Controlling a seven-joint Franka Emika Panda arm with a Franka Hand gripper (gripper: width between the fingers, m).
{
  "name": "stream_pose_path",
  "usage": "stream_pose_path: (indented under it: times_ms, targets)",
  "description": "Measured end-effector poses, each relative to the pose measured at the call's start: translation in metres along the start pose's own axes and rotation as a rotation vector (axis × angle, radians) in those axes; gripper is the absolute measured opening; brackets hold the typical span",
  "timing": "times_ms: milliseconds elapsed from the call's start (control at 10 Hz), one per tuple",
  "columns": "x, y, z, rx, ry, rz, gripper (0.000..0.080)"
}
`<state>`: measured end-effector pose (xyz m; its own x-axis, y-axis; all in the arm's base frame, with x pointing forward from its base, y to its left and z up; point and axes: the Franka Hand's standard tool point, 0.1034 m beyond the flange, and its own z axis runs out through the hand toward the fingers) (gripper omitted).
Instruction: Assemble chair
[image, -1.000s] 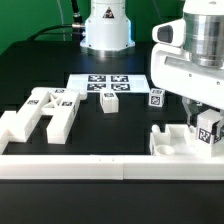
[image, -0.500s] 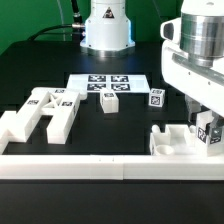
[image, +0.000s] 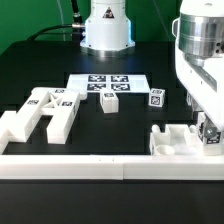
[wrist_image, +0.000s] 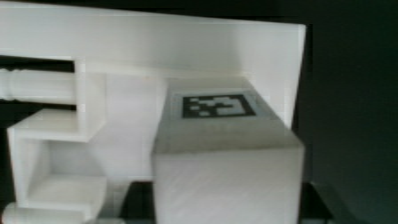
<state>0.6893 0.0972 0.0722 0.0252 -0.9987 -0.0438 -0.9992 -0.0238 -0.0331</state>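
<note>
Looking at the exterior view, you find the pincer (image: 208, 124) at the far right, low over the bench (image: 30, 70), its jaws closed on a tagged white block (image: 212, 136) of the chair. That block hangs right at the boxy seat part (image: 170, 142), which lies just behind the long border wall (image: 90, 167); whether block and seat touch, you cannot tell. The wrist view is partly filled by the block (wrist_image: 217, 106), its tag facing the camera, with a white piece with rounded bars (wrist_image: 54, 120) close beside it. Towards the exterior view's left, an H-shaped frame lies flat near the wall. One small tagged peg (image: 110, 102) stands just in front of the marker board (image: 92, 78), and a second peg (image: 156, 97) stands off its corner.
</note>
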Motion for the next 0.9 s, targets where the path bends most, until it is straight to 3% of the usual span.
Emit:
stream_pose_path:
  times_ms: [200, 400, 500, 600, 700, 900]
  targets:
    - [-0.0013, 0.0013, 0.0001, -0.006, -0.003, 0.140, 0.0291]
    - [-0.0014, 0.0011, 0.0003, -0.005, -0.004, 0.075, 0.0299]
    - [-0.0017, 0.0003, -0.0011, -0.003, -0.004, 0.039, 0.0521]
    - [-0.0024, -0.0009, -0.0025, 0.003, -0.004, -0.067, 0.0521]
    - [-0.0035, -0.0009, -0.0027, 0.003, -0.004, -0.198, 0.0621]
    - [-0.0082, -0.0022, -0.0023, 0.016, -0.004, -0.319, 0.0648]
